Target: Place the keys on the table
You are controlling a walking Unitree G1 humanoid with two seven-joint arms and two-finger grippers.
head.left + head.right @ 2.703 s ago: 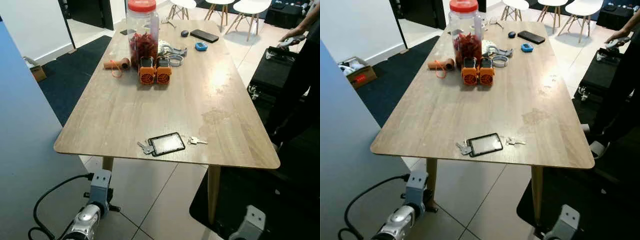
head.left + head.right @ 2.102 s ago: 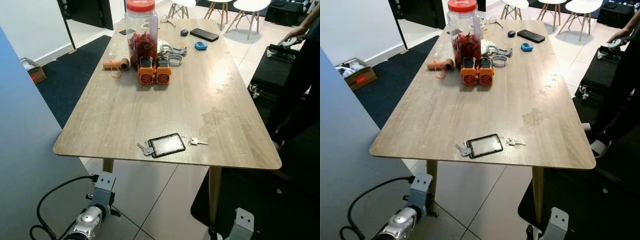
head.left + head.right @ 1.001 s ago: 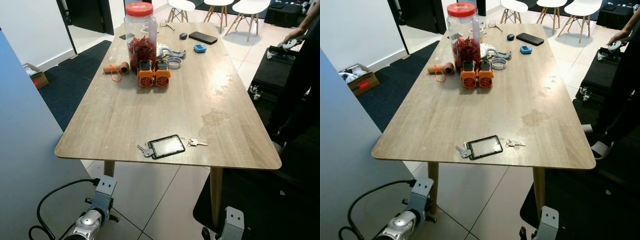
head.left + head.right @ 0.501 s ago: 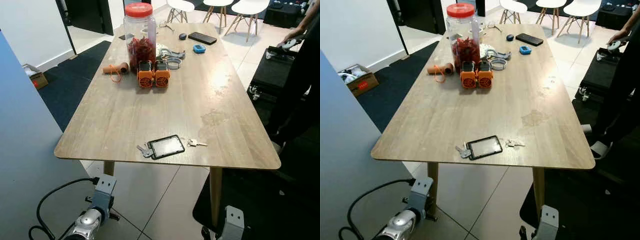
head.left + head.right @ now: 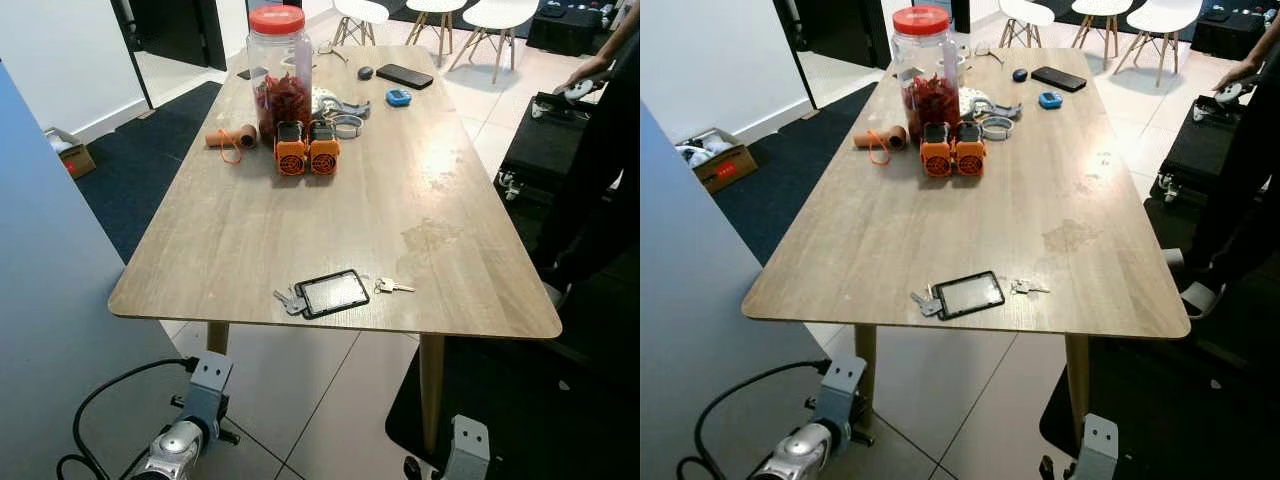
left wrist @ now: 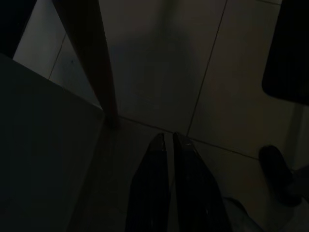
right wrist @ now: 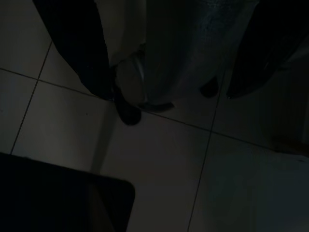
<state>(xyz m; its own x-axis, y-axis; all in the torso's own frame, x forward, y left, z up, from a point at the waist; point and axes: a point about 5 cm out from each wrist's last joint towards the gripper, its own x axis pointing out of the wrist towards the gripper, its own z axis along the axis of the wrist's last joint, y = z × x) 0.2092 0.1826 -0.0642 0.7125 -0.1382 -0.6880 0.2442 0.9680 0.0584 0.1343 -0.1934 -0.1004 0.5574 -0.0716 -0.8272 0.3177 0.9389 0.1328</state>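
— Where are the keys?

— One bunch lies on the bench near its front edge, touching the phone's left end; a single key lies just right of it.

— Your claws?

— My left claw hangs low beside a bench leg, fingers pressed together, holding nothing. My right arm hangs idle; its claw I can't tell.

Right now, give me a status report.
Left gripper shut, hanging low by table leg; right arm idle. Keys on table beside phone. Nothing blocking.
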